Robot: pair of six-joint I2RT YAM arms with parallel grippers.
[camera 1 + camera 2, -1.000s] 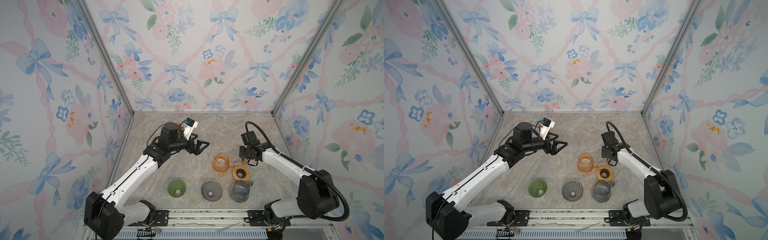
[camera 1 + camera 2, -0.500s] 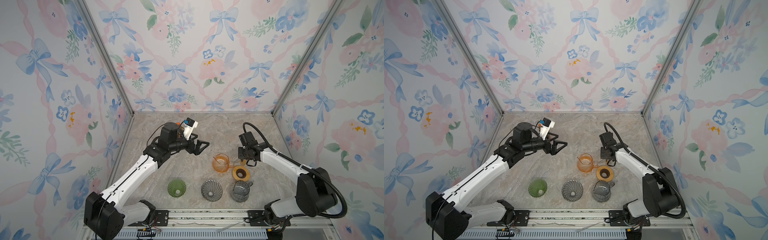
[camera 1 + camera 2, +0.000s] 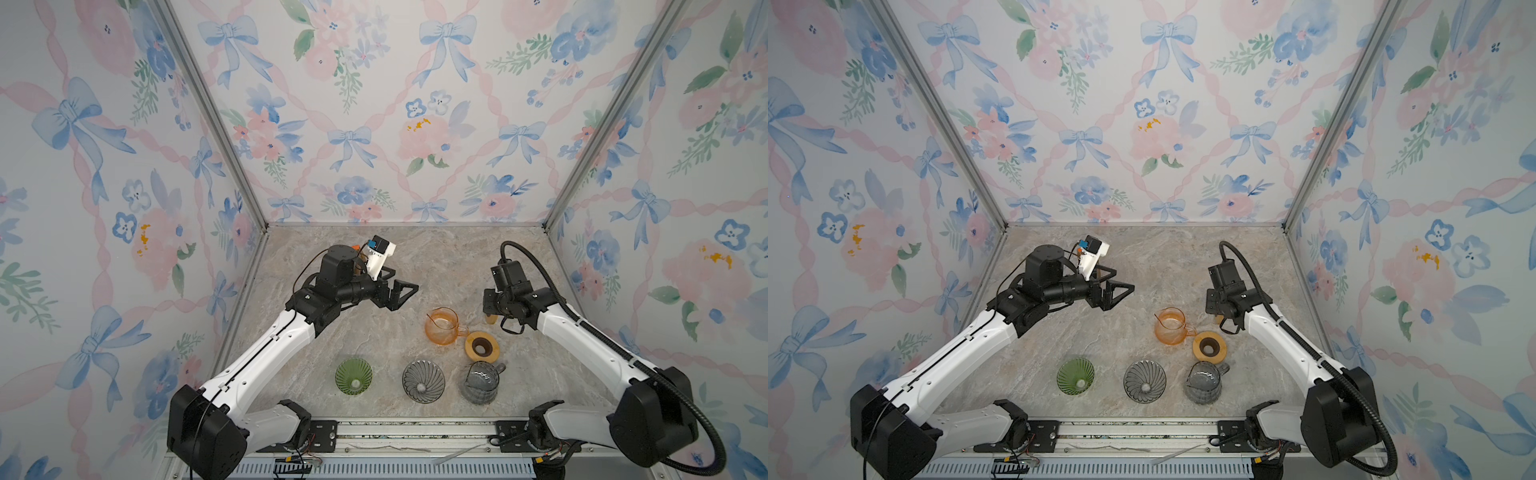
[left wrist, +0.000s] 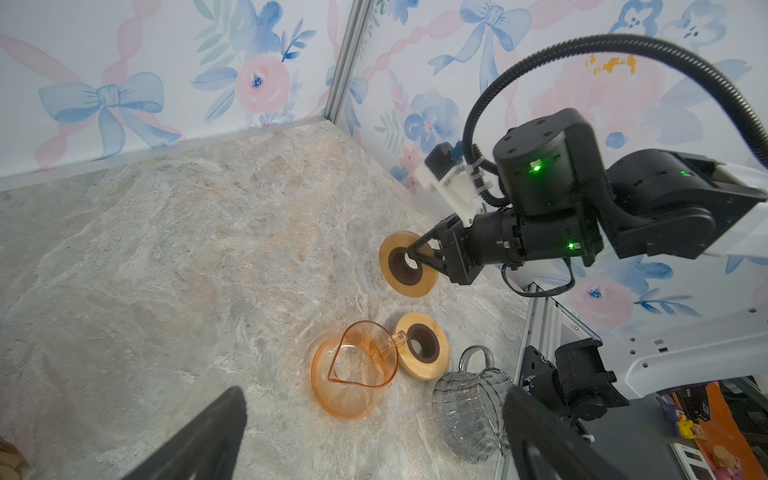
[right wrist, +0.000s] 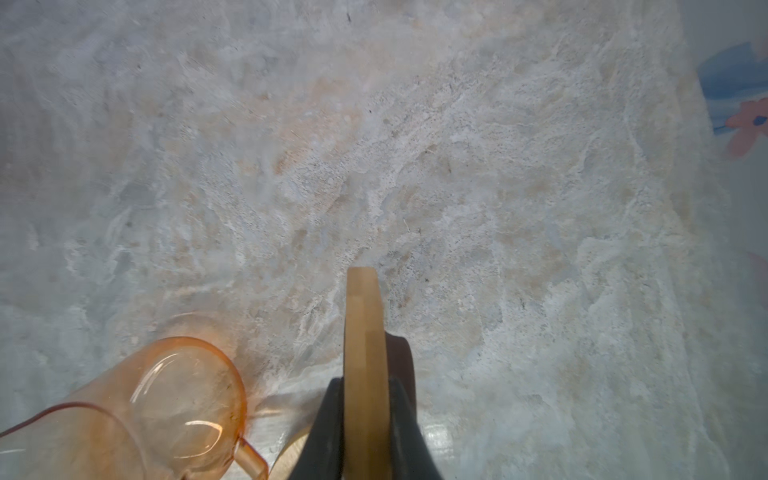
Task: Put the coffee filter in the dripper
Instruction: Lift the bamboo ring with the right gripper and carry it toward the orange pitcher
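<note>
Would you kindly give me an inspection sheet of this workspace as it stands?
Surface: marble table, no spills seen.
Job's things: green dripper and grey dripper upright near the front, both empty; filter: nothing seen.
Clutter: orange carafe, grey jug, wooden ring lying flat beside the carafe.
Grippers: left gripper open and empty above the table; right gripper shut on a second ring, held on edge.
Cables: black hose arcs over the right arm; loose wires below the front rail.
Surroundings: floral walls on three sides.
</note>
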